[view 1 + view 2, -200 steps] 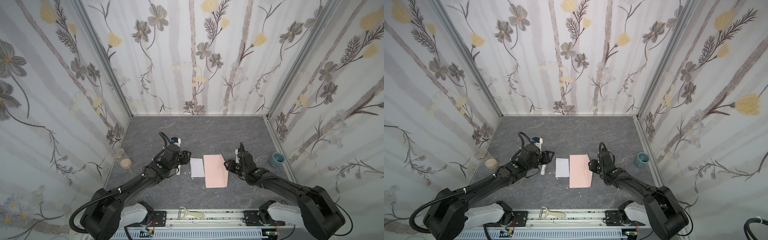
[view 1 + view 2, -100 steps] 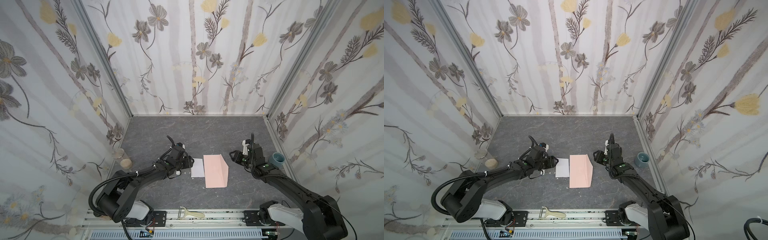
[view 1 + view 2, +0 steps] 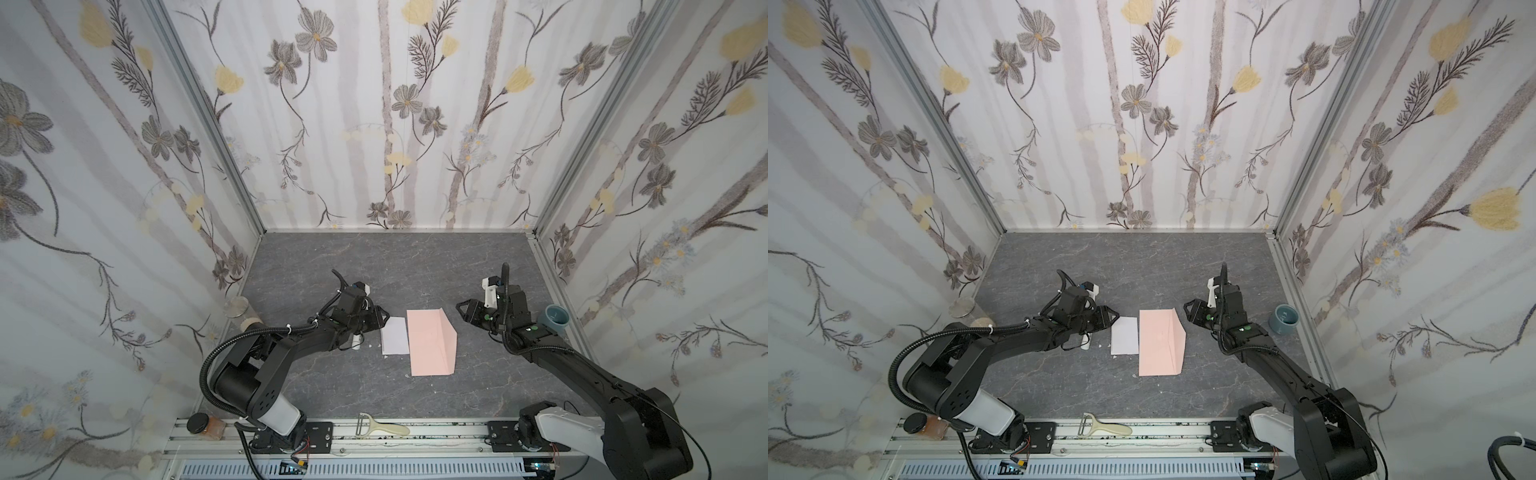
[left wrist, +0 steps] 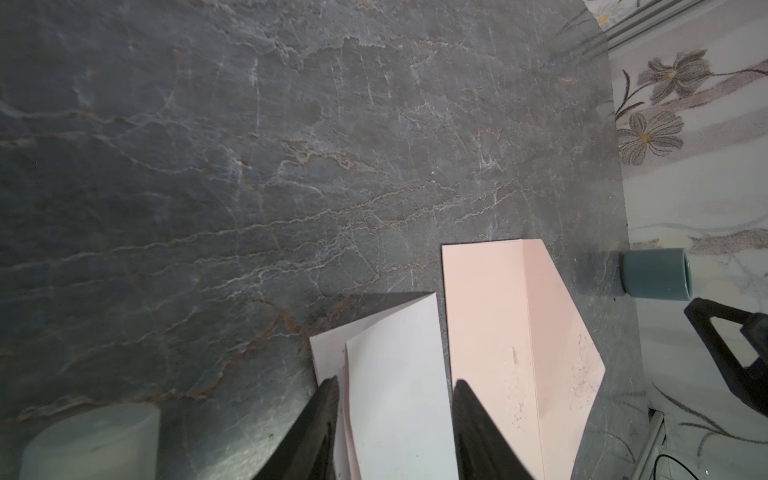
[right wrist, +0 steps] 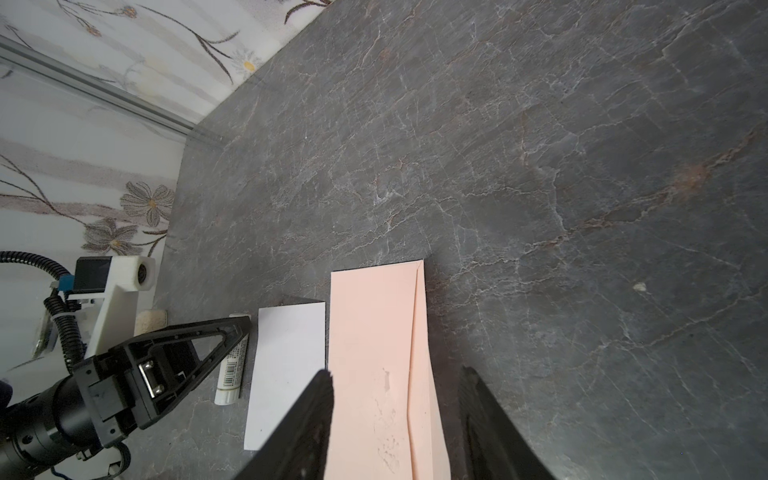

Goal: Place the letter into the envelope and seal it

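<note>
The white folded letter [image 3: 395, 336] [image 3: 1124, 336] lies flat on the dark table, just left of the pink envelope [image 3: 430, 343] [image 3: 1160, 343]. The envelope's flap [image 4: 557, 332] runs along its right long edge, partly raised. My left gripper [image 3: 384, 318] [image 4: 395, 382] hovers open at the letter's far left corner, and the letter [image 4: 395, 374] shows between its jaws, untouched by them. My right gripper [image 3: 463, 309] [image 5: 397, 372] is open and empty, off the envelope's far right corner. The wrist view looks down on the envelope [image 5: 374, 332] and letter [image 5: 286, 365].
A white glue stick [image 5: 232, 374] [image 3: 1086, 344] lies left of the letter, partly under my left arm. A teal cup [image 3: 557, 318] [image 4: 654, 274] stands by the right wall. Round lids [image 3: 239, 309] sit at the left wall. A peeler [image 3: 380, 428] and a jar [image 3: 203, 426] rest on the front rail.
My right gripper has drawn back from the envelope's right edge, toward the right and away from me. My left gripper has shifted slightly right toward the letter, its jaws a little narrower.
</note>
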{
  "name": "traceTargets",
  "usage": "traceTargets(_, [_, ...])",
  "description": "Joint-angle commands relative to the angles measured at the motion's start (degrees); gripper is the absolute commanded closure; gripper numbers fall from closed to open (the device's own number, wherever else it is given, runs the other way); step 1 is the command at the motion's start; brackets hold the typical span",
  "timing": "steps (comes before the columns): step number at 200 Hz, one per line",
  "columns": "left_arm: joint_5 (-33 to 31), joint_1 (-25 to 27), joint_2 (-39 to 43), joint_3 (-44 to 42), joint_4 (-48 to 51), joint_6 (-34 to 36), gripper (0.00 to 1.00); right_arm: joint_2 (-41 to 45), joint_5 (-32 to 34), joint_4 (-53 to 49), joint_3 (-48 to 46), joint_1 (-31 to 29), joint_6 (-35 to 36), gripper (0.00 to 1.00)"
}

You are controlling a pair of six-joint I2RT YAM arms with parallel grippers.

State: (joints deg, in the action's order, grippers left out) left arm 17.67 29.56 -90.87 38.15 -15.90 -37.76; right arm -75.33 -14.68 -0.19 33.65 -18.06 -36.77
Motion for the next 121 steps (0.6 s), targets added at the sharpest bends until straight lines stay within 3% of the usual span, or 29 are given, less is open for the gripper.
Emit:
traceTargets(1, [1.9, -0.3, -1.7, 1.1, -2.6, 0.2, 0.54, -0.1, -0.4, 1.4, 0.4, 0.0, 0.4, 0.50])
traceTargets(121, [3.3, -0.8, -6.4, 2.7, -3.0, 0.6, 0.60, -1.1, -0.6, 0.8, 1.2, 0.2, 0.3, 0.50])
